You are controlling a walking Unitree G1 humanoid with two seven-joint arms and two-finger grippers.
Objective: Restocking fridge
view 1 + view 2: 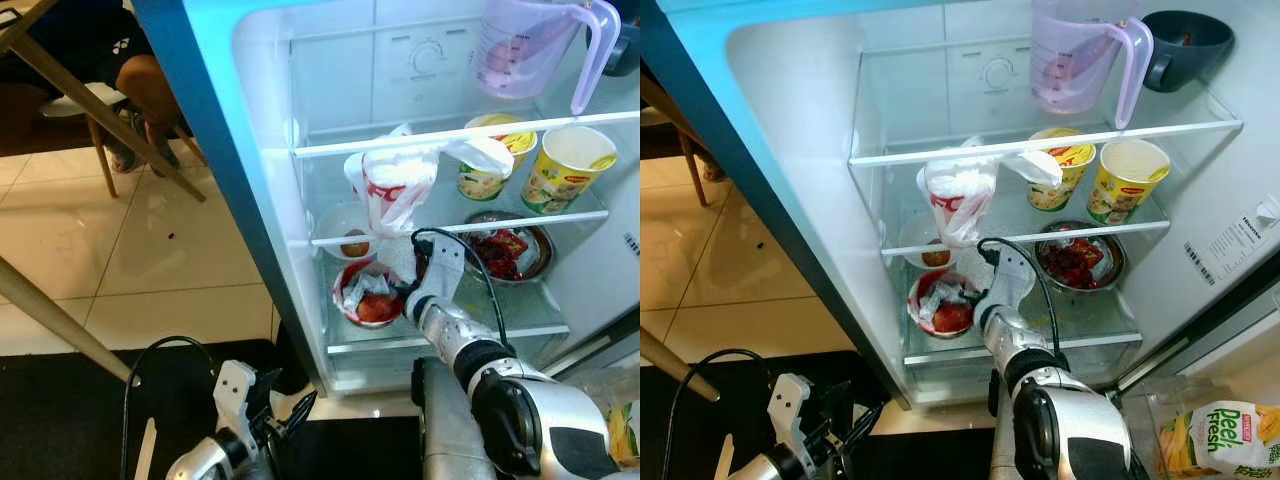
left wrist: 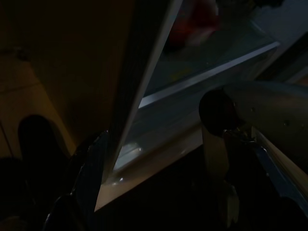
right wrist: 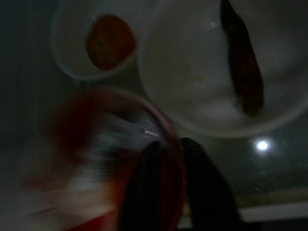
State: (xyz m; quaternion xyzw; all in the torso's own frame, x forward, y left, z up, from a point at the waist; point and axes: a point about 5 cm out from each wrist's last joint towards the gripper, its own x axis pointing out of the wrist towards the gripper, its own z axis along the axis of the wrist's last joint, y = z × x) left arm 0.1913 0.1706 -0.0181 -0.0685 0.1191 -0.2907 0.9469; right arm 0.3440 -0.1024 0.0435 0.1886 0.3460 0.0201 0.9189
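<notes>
My right claw (image 3: 166, 149) is clenched on the rim of the red bowl (image 1: 940, 303) on the lower fridge shelf (image 1: 1080, 320), white bowls just beyond it, so I should push slowly and keep it level.

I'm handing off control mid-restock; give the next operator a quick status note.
Right gripper: inside the fridge on the lower glass shelf, fingers closed on the rim of the red bowl.
Left gripper: hanging low by the fridge door edge, idle.
Already stocked: two noodle cups, steel dish, white bag, jug.
Left: settle and release the red bowl, withdraw. A Deel Fresh bag sits in the door bin, right.
</notes>
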